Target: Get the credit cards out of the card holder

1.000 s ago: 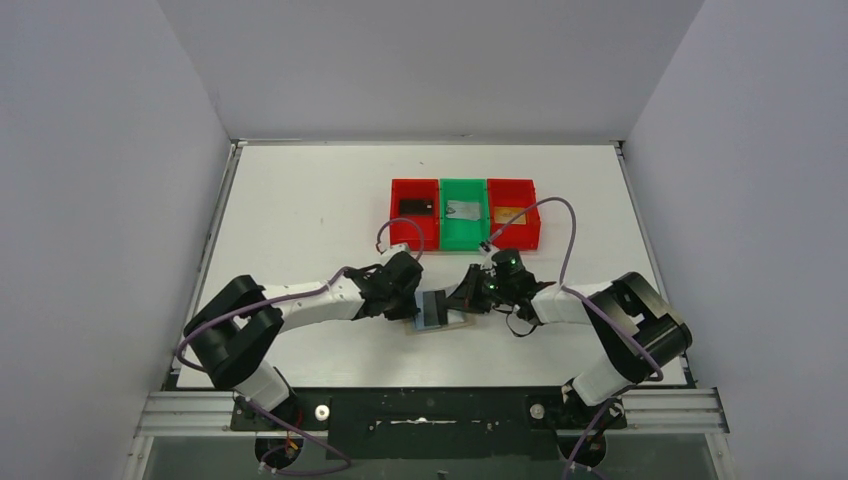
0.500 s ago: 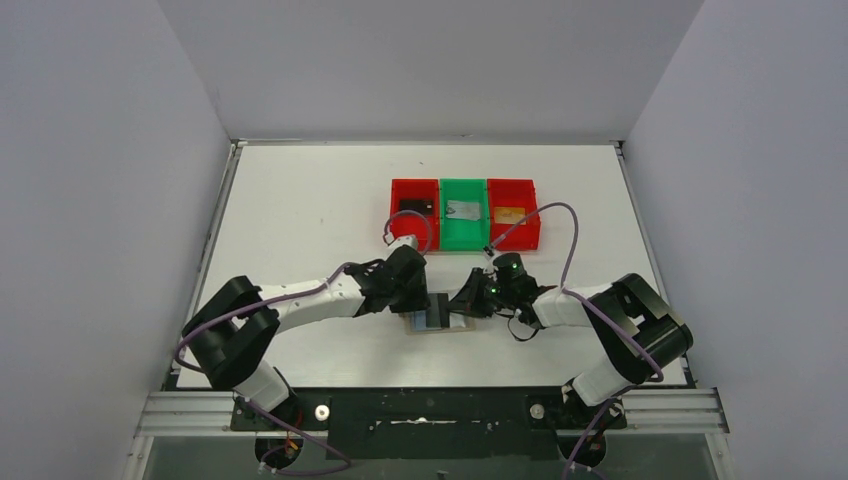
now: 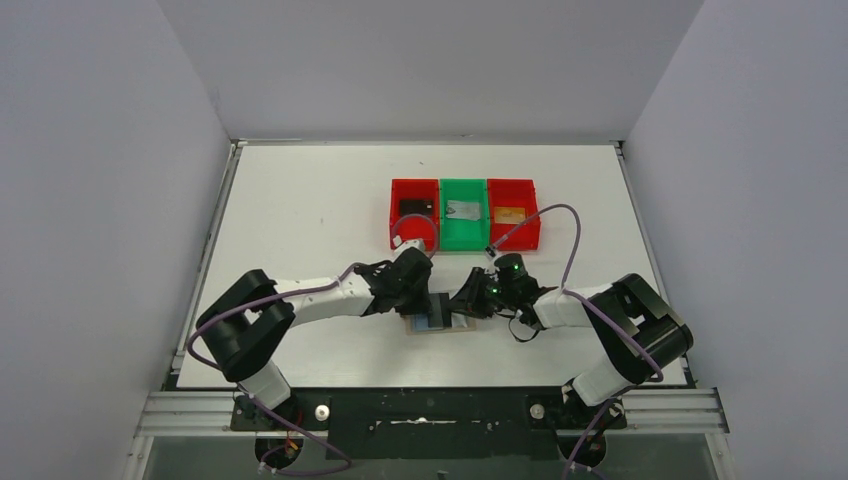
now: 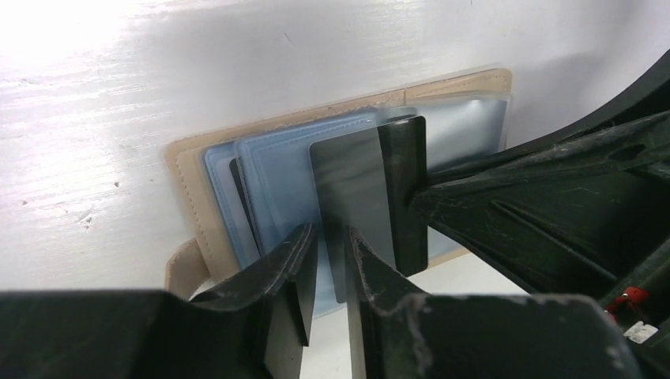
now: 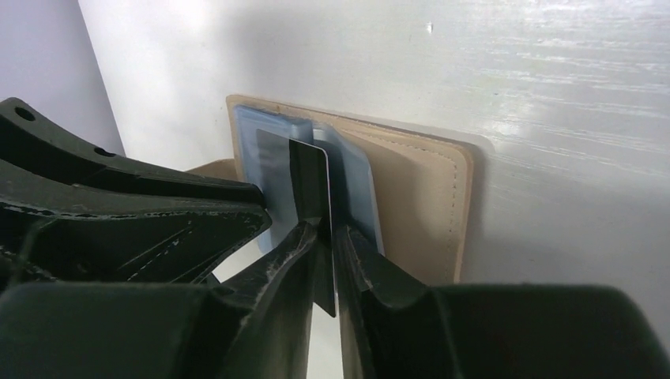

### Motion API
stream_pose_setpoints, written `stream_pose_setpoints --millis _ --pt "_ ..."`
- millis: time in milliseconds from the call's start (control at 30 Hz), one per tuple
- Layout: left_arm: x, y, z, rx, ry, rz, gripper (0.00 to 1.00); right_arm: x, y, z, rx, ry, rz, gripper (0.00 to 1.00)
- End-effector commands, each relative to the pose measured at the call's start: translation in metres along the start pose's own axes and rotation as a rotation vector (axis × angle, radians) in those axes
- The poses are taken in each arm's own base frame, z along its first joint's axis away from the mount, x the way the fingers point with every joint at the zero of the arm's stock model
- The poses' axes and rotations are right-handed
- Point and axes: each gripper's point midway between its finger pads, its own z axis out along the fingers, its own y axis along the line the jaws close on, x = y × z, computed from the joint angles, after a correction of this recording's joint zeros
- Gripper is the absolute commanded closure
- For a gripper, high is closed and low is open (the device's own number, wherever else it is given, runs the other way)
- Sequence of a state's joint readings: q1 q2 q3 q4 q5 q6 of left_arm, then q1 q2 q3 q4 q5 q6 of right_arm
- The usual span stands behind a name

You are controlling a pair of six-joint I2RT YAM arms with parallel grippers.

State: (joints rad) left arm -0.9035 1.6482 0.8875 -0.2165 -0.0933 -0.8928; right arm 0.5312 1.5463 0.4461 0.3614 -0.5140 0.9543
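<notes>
The tan card holder (image 4: pixel 186 158) lies open on the white table, its pale blue sleeves up; it also shows in the right wrist view (image 5: pixel 427 197) and the top view (image 3: pixel 447 326). A black credit card (image 5: pixel 310 178) stands on edge half out of a sleeve. My right gripper (image 5: pixel 325 237) is shut on the card's near end. My left gripper (image 4: pixel 330 241) comes from the other side, its jaws a narrow gap apart with the same card (image 4: pixel 355 189) seen in the gap. In the top view the left gripper (image 3: pixel 430 303) and right gripper (image 3: pixel 464 305) meet over the holder.
A row of bins stands behind the arms: a red bin (image 3: pixel 395 215) with a black card, a green bin (image 3: pixel 463 238) with a silver card, and a red bin (image 3: pixel 535 220) with a gold card. Purple cables loop above both wrists.
My left gripper has moved right, over the card holder and up against the card. My right gripper has stayed shut on the card, shifting only slightly.
</notes>
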Motion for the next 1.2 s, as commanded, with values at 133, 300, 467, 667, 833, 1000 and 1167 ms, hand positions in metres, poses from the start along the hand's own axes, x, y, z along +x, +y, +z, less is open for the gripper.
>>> stream_pose_setpoints --millis 133,300,467,667,833,1000,1167 --pt "0.025 0.012 0.008 -0.074 0.058 0.019 0.88 -0.005 0.001 0.002 -0.036 -0.029 0.024 0.71" --pt "0.028 0.016 0.008 -0.102 0.056 0.016 0.9 -0.005 -0.002 0.001 -0.038 -0.045 0.037 0.8" --pt "0.024 0.021 0.006 -0.131 0.039 0.016 0.91 -0.009 -0.003 -0.005 -0.043 -0.067 0.028 0.91" --pt "0.013 0.022 -0.001 -0.145 -0.004 0.015 0.91 -0.013 -0.007 -0.013 -0.038 -0.09 0.026 0.95" --pt "0.01 0.019 0.0 -0.135 -0.008 0.02 0.91 -0.012 -0.009 -0.015 -0.034 -0.084 0.022 0.93" --pt "0.012 0.016 0.003 -0.126 0.007 0.035 0.92 -0.012 -0.002 -0.009 -0.075 -0.065 0.035 0.81" --pt "0.015 0.02 0.003 -0.133 0.013 0.031 0.93 -0.013 0.005 -0.006 -0.121 -0.063 0.05 0.75"
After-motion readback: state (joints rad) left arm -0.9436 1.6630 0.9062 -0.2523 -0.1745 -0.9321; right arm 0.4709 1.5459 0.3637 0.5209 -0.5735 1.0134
